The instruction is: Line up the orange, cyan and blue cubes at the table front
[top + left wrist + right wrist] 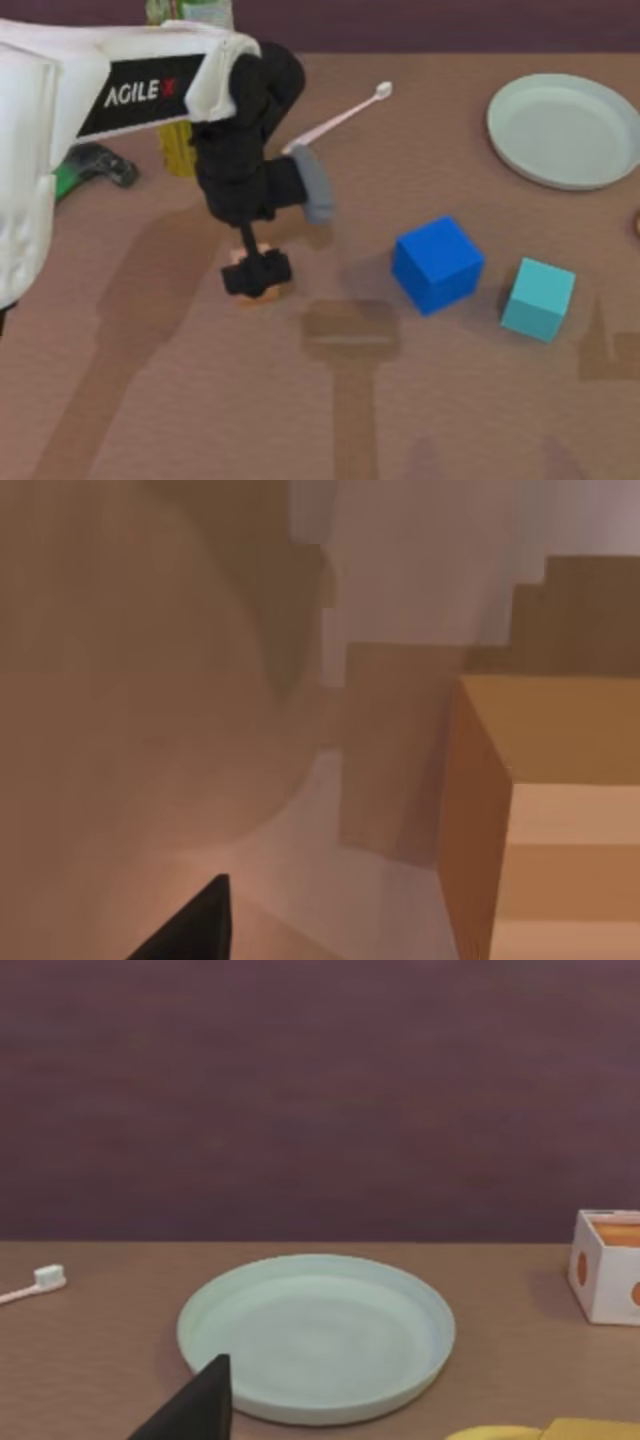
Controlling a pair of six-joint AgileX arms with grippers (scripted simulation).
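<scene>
Top view: the left arm reaches over the left half of the reddish-brown wood-grain surface (200, 420), with its black two-finger tool (257, 274) lowered onto the small pale orange matte cube (262, 290). The tool's fingers flank the cube on both sides; whether they actually press on it cannot be told. The cube sits left of centre, about midway between the far and near edges. The large deep blue matte cube (437, 264) rests right of centre. The mid-sized light cyan matte cube (539, 298) stands just beside it, toward the right edge, not touching. A pale green round plate (563, 130) lies near the far right corner. A white-headed toothbrush (345, 115) lies near the far edge at centre.

Left wrist view: the orange cube (545, 820) shows at the right of the frame at close range.

Right wrist view: the right tool's dark fingertip (195, 1405) faces the plate (316, 1335); its state cannot be told.
</scene>
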